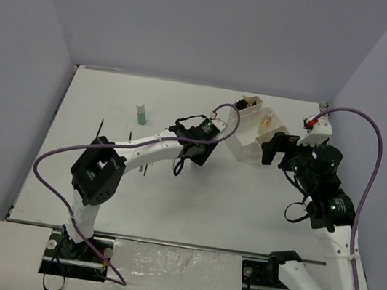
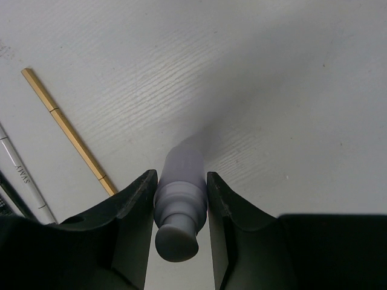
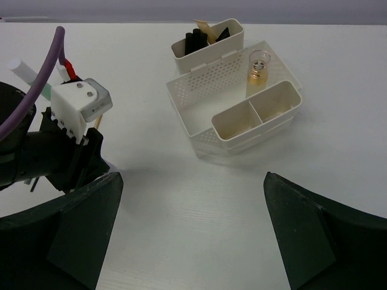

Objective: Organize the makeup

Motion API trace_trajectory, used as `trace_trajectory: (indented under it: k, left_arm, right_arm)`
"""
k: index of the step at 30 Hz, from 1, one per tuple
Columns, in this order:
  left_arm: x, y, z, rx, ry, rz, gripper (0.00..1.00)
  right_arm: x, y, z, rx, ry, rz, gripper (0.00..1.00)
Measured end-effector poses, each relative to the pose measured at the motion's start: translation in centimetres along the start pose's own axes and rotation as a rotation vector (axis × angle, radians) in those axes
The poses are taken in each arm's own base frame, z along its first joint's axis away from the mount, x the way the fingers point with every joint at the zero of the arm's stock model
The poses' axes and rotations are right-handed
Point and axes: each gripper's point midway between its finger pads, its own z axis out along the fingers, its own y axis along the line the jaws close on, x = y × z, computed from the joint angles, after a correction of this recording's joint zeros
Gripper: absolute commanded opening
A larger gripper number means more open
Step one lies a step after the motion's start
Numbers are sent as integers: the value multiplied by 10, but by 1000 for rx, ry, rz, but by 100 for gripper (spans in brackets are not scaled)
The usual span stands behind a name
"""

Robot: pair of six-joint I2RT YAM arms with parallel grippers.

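Observation:
My left gripper (image 2: 180,176) is shut on a small grey bottle (image 2: 180,199), whose cap end points toward the wrist camera. In the top view this gripper (image 1: 179,165) is near the table's middle. A tan pencil (image 2: 63,124) and a white pencil (image 2: 21,175) lie on the table to its left. My right gripper (image 3: 193,235) is open and empty, in front of the white compartment box (image 3: 199,127). An amber bottle (image 3: 259,67) stands in the box, and black items (image 3: 199,37) fill its far bin. A green bottle with a white cap (image 1: 140,113) stands at the far left.
The box (image 1: 241,147) sits right of centre near the back of the white table, between the two grippers. Thin black pencils (image 1: 100,130) lie beside the left arm. Grey walls close in the table on three sides. A purple cable (image 1: 371,136) loops over the right arm.

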Motion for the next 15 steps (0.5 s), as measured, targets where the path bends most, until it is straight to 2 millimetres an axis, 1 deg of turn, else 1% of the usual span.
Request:
trace_trajectory:
  k: [5, 8, 15]
  left_arm:
    - [12, -1, 7, -1, 15, 0, 12]
    - [17, 0, 10, -5, 22, 0, 14]
    - [13, -1, 14, -5, -9, -9, 32]
  right_arm:
    - [1, 0, 1, 0, 3, 0, 100]
    - [4, 0, 2, -2, 14, -1, 100]
    - [9, 0, 6, -2, 30, -1, 100]
